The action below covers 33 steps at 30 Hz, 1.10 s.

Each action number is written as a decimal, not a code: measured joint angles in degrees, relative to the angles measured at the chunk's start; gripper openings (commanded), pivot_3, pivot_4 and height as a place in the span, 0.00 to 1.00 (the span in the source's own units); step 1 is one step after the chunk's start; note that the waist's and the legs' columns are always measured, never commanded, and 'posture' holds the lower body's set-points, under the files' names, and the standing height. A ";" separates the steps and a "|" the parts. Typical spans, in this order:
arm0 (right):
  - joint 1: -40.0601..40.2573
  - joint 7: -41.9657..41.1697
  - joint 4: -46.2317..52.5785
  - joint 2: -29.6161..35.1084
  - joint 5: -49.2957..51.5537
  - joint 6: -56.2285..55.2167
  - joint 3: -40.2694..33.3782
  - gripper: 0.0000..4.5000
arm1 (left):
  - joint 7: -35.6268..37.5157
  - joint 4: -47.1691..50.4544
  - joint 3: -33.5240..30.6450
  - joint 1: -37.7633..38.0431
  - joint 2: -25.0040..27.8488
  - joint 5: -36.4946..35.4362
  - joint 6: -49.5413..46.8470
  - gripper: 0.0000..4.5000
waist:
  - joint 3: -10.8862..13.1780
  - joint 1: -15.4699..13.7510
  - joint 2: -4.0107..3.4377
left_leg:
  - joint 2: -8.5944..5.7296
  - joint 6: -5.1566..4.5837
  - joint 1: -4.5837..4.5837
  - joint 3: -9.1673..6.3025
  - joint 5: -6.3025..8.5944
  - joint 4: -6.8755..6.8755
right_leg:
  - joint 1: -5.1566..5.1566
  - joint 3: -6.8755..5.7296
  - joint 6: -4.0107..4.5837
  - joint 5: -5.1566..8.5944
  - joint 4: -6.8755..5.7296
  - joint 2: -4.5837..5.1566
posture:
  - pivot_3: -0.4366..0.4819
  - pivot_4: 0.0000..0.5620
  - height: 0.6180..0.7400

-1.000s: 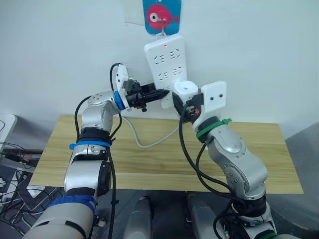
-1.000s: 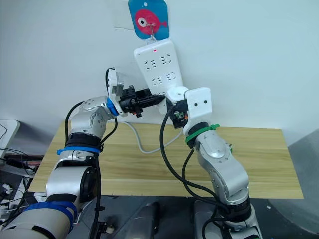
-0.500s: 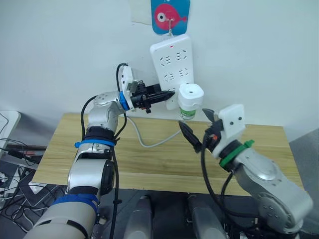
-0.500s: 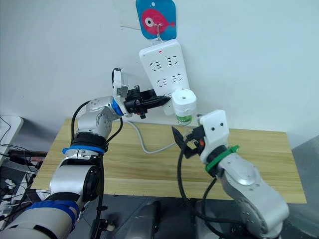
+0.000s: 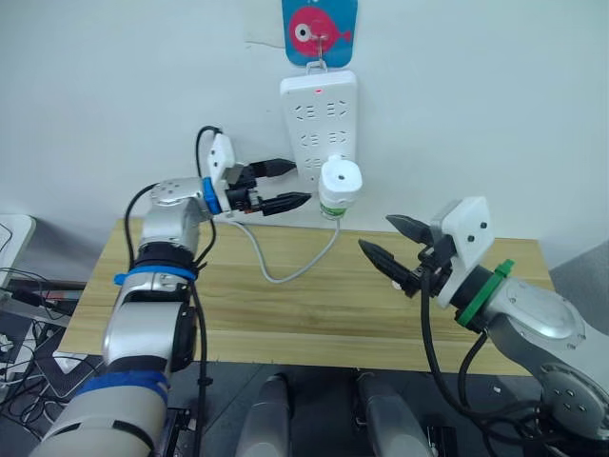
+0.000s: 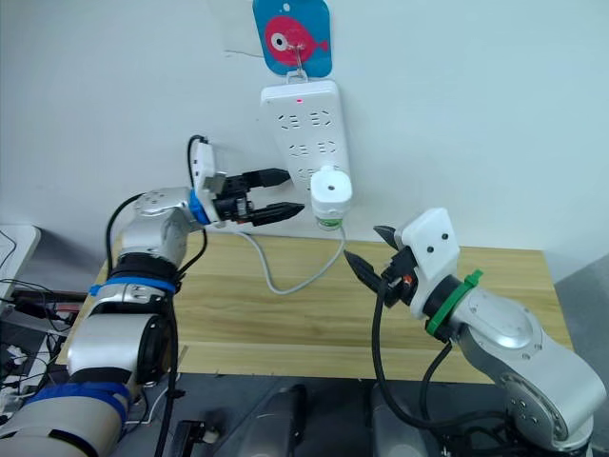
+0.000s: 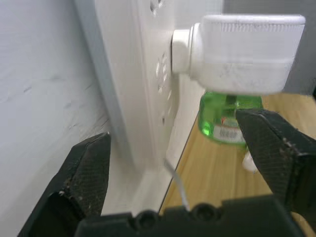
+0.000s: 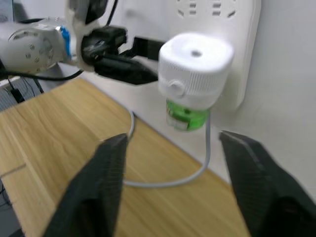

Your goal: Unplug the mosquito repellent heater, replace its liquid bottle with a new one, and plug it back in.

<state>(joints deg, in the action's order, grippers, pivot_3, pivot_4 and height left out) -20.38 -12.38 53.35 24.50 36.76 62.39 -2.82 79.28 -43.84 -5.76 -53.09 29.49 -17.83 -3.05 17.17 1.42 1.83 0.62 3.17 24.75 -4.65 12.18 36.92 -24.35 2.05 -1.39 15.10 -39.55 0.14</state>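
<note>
The mosquito repellent heater is a small white rounded unit plugged into the lower part of the white power strip on the wall. Its green liquid bottle hangs underneath. My left gripper is open just left of the heater, close to it, with nothing between its fingers. In the left wrist view the heater and bottle sit beyond the spread fingertips. My right gripper is open and empty, lower right of the heater and apart from it, over the table. The right wrist view looks at the heater.
The strip hangs from a blue plaque with a pink fish. Its white cable loops down onto the wooden table against the wall. Loose cables lie on the floor at the left.
My right gripper has let go of the heater and pulled back and to the right. My left gripper has opened and shifted slightly left. The heater stays plugged in.
</note>
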 measured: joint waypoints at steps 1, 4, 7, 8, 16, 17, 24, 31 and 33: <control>-1.04 0.00 -1.38 -0.20 -0.75 -0.88 1.33 0.32 | 0.14 3.70 -0.37 2.65 0.94 -0.67 -1.52 1.00 | 0.01 0.04 0.01 | 0.03 0.00 0.00 0.00 0.00 -0.01 | 0.00 0.01 0.00 0.00 0.02 0.00 | 0.68 0.51 1.00; -2.86 -0.04 -4.85 -0.64 -2.91 -3.62 4.18 0.08 | -0.41 16.15 -1.07 10.61 2.09 -3.97 -6.65 1.00 | 0.02 -0.59 0.02 | 0.04 0.01 0.02 -0.08 0.00 0.01 | 0.01 0.03 0.02 0.01 0.03 0.07 | 0.71 0.50 1.00; -3.08 -0.46 -6.79 -0.68 -4.21 -5.80 5.34 0.01 | -3.87 29.34 -1.51 17.12 2.10 -7.56 -11.43 1.00 | 0.02 -1.64 0.02 | 0.03 0.02 0.03 -0.15 -0.01 0.04 | 0.04 0.07 0.02 0.01 0.05 0.22 | 0.73 0.51 1.00; -3.11 -1.08 -7.30 -0.67 -4.48 -6.64 5.81 0.01 | -5.16 33.96 -1.53 19.09 2.07 -8.92 -12.65 1.00 | 0.02 -2.19 0.02 | 0.01 0.02 0.03 -0.16 -0.01 0.04 | 0.05 0.07 0.02 0.01 0.04 0.29 | 0.73 0.51 1.00; -3.19 -2.18 -11.19 -2.22 -8.60 -11.04 11.32 0.01 | -11.15 51.73 -1.87 29.29 1.37 -13.86 -15.01 1.00 | 0.02 -3.04 0.02 | 0.00 0.02 -0.02 -0.15 -0.01 0.02 | 0.12 0.05 0.02 0.01 0.10 0.26 | 0.74 0.51 1.00; -3.15 -2.15 -11.98 -2.50 -9.20 -11.74 11.89 0.01 | -11.64 52.18 -1.86 29.43 1.30 -13.94 -15.37 1.00 | 0.02 -3.06 0.02 | 0.01 0.02 -0.02 -0.16 -0.01 0.03 | 0.12 0.03 0.02 0.01 0.10 0.24 | 0.74 0.51 1.00; -2.62 -1.13 -15.51 -3.32 -14.20 -15.44 12.79 0.01 | -13.91 52.52 -1.85 29.44 1.43 -15.21 -16.49 1.00 | 0.03 -3.30 0.02 | -0.01 0.02 -0.02 -0.09 -0.01 0.00 | 0.10 0.01 0.02 0.01 0.14 0.06 | 0.75 0.52 1.00; -2.61 -1.07 -15.62 -5.11 -16.19 -16.57 12.96 0.01 | -14.68 52.53 -1.14 29.30 1.60 -15.82 -16.50 1.00 | 0.03 -3.35 0.01 | 0.01 0.02 -0.02 -0.10 -0.01 -0.01 | 0.10 0.03 0.02 0.01 0.15 0.06 | 0.74 0.52 1.00; -2.62 -1.03 -15.71 -5.57 -16.60 -16.64 12.95 0.01 | -14.66 52.53 -1.06 29.22 1.66 -15.93 -16.50 1.00 | 0.03 -3.35 0.01 | 0.00 0.02 -0.02 -0.10 0.00 -0.01 | 0.10 0.03 0.02 0.01 0.15 0.06 | 0.74 0.52 1.00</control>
<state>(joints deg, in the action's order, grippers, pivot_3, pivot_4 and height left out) -23.00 -13.41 37.64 18.94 20.16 45.75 10.14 64.62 8.69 -6.82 -23.87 31.15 -33.76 -19.55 17.21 -1.92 1.84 0.63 3.18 24.73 -4.74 12.17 36.91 -24.24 2.08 -1.37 15.11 -39.40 0.19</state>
